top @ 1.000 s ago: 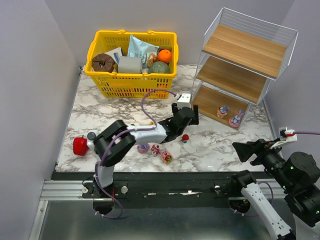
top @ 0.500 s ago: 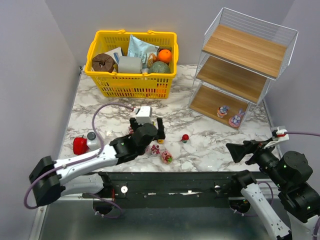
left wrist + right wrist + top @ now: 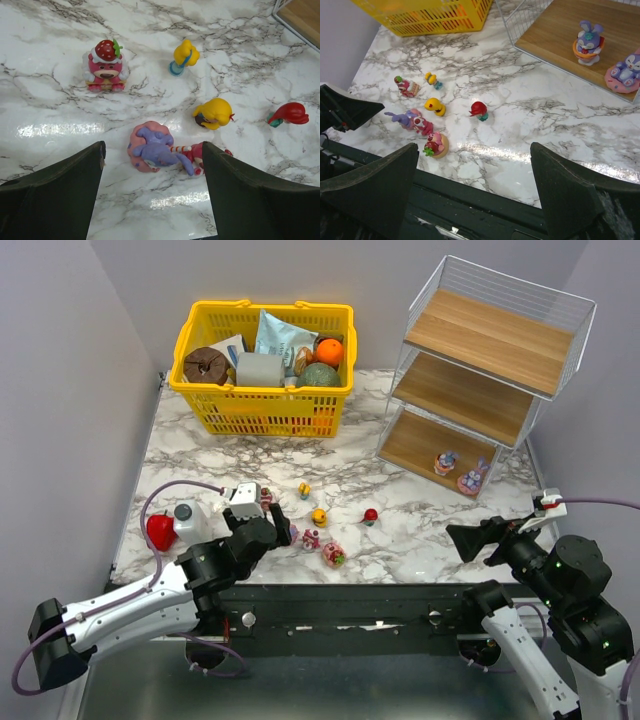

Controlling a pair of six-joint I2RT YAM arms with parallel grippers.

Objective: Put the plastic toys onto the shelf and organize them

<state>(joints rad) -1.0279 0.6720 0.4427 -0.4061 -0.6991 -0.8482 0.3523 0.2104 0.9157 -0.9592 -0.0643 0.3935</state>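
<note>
Several plastic toys lie loose on the marble near the front edge: a pink strawberry-hat bear (image 3: 104, 65), a yellow duck (image 3: 184, 54), a yellow head (image 3: 214, 113), a red figure (image 3: 290, 114), a purple-and-pink one (image 3: 150, 148) and a red-and-white one (image 3: 205, 155). My left gripper (image 3: 154, 150) hovers open over the purple-and-pink toy, holding nothing. A pink figure on a tan disc (image 3: 436, 144) lies nearest the edge. The wire shelf (image 3: 480, 370) stands at the back right, with two toys (image 3: 446, 462) (image 3: 472, 478) on its bottom board. My right gripper (image 3: 474, 150) is open and empty, above the table's front edge.
A yellow basket (image 3: 262, 365) full of other items stands at the back left. A red pepper-like object (image 3: 160, 530) and a white bottle (image 3: 188, 523) sit beside the left arm. The dark front rail (image 3: 485, 200) runs just below the right gripper.
My left arm has drawn back from the table's centre towards the near left and now hangs over the toy cluster. The right gripper has shifted slightly left. The toys have not moved.
</note>
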